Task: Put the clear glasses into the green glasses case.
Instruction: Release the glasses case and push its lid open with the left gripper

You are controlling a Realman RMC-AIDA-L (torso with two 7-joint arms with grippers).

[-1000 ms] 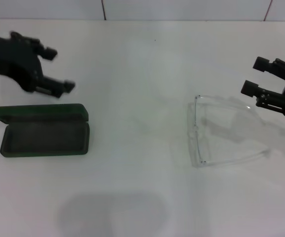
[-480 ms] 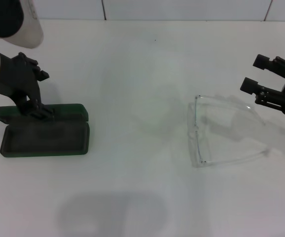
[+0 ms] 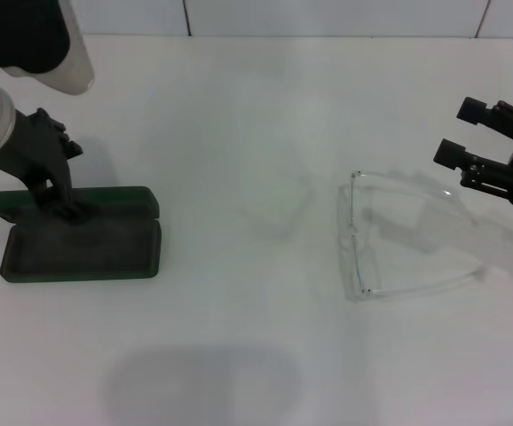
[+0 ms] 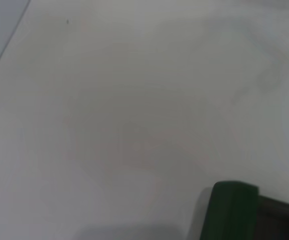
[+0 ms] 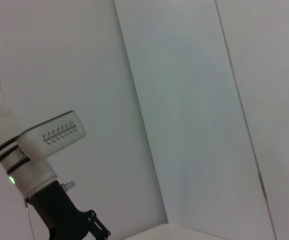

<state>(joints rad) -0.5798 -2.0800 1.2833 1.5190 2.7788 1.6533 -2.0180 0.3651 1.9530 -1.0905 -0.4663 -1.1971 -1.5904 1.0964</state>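
Observation:
The green glasses case (image 3: 81,250) lies open at the left of the white table, its lid standing along the far side; one corner of it (image 4: 233,210) shows in the left wrist view. My left gripper (image 3: 64,202) points down above the lid near the case's middle. The clear glasses (image 3: 356,238) rest on the table at the right, their arms unfolded toward the right edge. My right gripper (image 3: 459,133) hovers open just beyond the far right end of the glasses, holding nothing.
The white table (image 3: 239,160) spreads between the case and the glasses. A tiled wall runs along its far edge. The right wrist view shows wall panels and my left arm (image 5: 34,160) in the distance.
My left arm swung down from above and behind the case until its gripper was low over the lid. The right gripper, the glasses and the case stayed put.

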